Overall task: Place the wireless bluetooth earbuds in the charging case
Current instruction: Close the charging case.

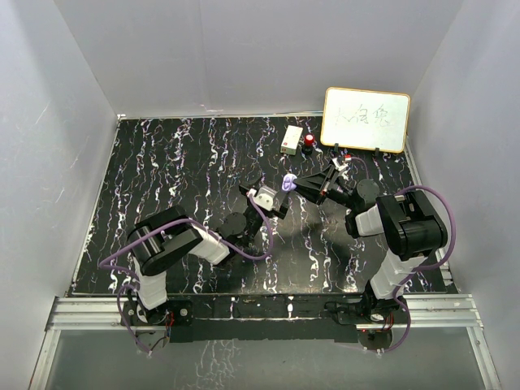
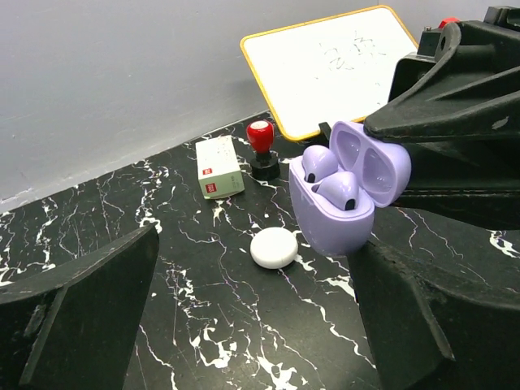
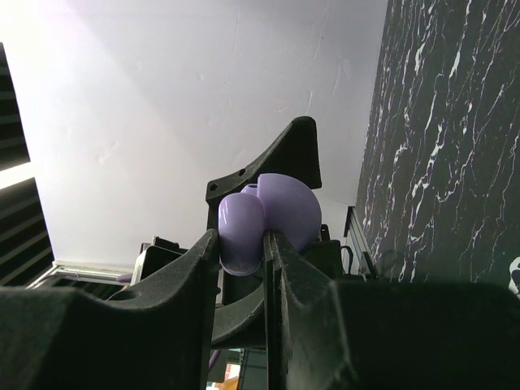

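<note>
Top view first: the right pincer (image 1: 299, 182) is clenched on the lilac charging case (image 1: 288, 184) over the middle of the black marbled surface (image 1: 179, 179). The left pincer (image 1: 270, 195) is just beside it, jaws spread wide and holding nothing. From up here the case is too small to see inside. A white box (image 1: 291, 138), a red stamp (image 1: 309, 143) and a whiteboard (image 1: 366, 119) line the far edge. There is open room to the left, and white walls close in on three sides.

Left wrist view: the lid is flipped open, and both wireless bluetooth earbuds (image 2: 318, 161) sit in their wells. A white puck (image 2: 274, 247) lies on the surface near the case, framed between the spread fingers (image 2: 81, 317).

Right wrist view: black fingers (image 3: 191, 268) pinch the case's outer shell against the white wall. The earbuds are hidden here, and the surface runs down the right side.
</note>
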Tool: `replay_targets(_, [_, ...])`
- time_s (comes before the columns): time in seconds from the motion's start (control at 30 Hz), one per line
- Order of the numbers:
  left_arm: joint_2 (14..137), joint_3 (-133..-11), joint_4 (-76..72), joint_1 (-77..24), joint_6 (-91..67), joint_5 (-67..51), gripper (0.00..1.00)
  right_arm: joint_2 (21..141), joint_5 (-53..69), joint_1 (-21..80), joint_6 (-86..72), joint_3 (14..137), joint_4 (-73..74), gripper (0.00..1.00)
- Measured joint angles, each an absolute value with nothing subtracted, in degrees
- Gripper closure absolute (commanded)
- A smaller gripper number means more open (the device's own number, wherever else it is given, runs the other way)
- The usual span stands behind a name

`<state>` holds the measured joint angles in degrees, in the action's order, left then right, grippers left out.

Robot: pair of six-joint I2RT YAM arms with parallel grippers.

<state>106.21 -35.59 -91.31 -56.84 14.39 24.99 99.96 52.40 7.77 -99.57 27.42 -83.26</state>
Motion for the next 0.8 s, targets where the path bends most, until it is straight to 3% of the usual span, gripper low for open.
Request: replay_targets(0.8, [106.8,-36.6,-91.3,-56.7,10.9,22.0,0.01,100.0,52.3,7.8,-99.6,26.4,-83.3,1.0])
